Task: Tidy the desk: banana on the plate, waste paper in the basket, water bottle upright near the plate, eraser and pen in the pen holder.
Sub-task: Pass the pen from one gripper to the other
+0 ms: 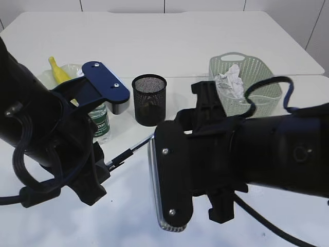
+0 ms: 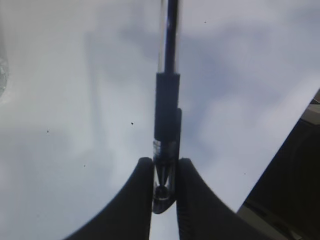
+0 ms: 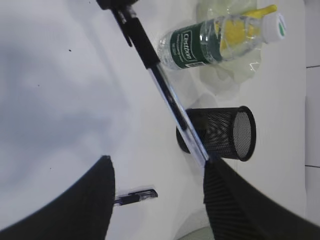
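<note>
My left gripper (image 2: pixel 165 186) is shut on the end of a black and clear pen (image 2: pixel 167 110); in the exterior view the gripper (image 1: pixel 109 165) holds this pen (image 1: pixel 134 148) well above the table, pointing toward the black mesh pen holder (image 1: pixel 149 99). My right gripper (image 3: pixel 157 200) is open and empty above a second small black pen (image 3: pixel 136 197) lying on the table. The water bottle (image 1: pixel 101 122) stands upright beside the clear plate (image 1: pixel 45 77), which holds the banana (image 1: pixel 59 70). Crumpled waste paper (image 1: pixel 230 82) lies in the green basket (image 1: pixel 254 92). The eraser is not visible.
White tables, with a seam between them behind the objects (image 1: pixel 185 77). The right arm's body (image 1: pixel 267 154) fills the front right of the exterior view and hides the table under it. In the right wrist view the bottle (image 3: pixel 200 42) and pen holder (image 3: pixel 220 132) lie beyond the held pen.
</note>
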Controlling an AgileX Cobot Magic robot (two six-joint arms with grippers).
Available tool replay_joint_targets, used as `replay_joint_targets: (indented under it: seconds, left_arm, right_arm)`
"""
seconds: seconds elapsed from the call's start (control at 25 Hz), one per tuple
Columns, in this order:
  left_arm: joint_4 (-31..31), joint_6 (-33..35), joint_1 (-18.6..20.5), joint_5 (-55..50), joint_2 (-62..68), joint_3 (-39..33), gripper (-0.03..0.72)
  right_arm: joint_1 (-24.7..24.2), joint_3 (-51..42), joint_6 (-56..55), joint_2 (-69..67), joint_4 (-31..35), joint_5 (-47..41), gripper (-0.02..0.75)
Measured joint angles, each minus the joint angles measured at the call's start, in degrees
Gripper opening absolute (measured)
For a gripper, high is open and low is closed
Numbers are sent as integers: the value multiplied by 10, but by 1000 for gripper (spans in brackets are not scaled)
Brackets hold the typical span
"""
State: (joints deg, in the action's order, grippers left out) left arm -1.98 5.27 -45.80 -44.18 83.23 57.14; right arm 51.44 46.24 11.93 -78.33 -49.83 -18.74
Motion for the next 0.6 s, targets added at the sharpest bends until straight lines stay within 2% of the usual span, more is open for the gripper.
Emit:
replay_joint_targets:
  seconds: [0.6]
  left_arm:
    - [10, 6, 0, -8, 0, 0, 58]
  right_arm:
    - [0, 0, -7, -45, -77, 77, 424]
